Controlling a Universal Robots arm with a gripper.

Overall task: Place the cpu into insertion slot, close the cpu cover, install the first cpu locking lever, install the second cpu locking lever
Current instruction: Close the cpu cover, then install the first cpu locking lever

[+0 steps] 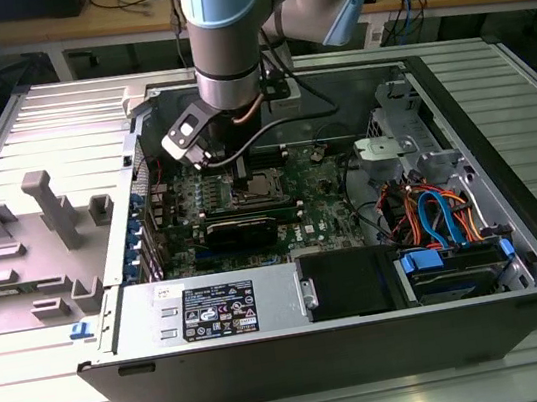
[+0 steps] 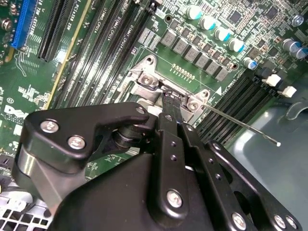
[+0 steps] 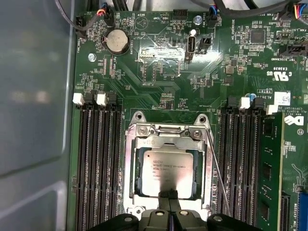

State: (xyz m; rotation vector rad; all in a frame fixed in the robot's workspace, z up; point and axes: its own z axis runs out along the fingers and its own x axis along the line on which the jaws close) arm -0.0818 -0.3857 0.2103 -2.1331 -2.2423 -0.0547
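Well, from my console the gripper (image 3: 169,198) has its two black fingertips pressed together, with just a thin seam between them and nothing that I can see held there. They sit at one edge of the insertion slot (image 3: 137,118), over the rim of the cpu (image 3: 166,166).

The cpu lies flat inside the slot — a small square with a dull silver-grey top and faint print on it. The cpu cover (image 3: 166,139) lies down over it, its silver frame ringing the chip so the metal top shows through the window.

A thin metal lever rod (image 3: 218,173) runs along one side of the slot and slants away from it, toward one bank of memory slots (image 3: 240,159) just beside the slot. A second bank of memory slots (image 3: 98,163) flanks the slot's other side. A coin battery (image 3: 117,41) sits well apart from the slot on the green board (image 3: 159,77).

In the second wrist view the gripper's black body hides much of the slot. In the exterior view the arm (image 1: 222,26) reaches down into the open computer case (image 1: 322,355) — right onto the slot — with orange and blue cables (image 1: 432,212) well off to the exterior view's right of it.
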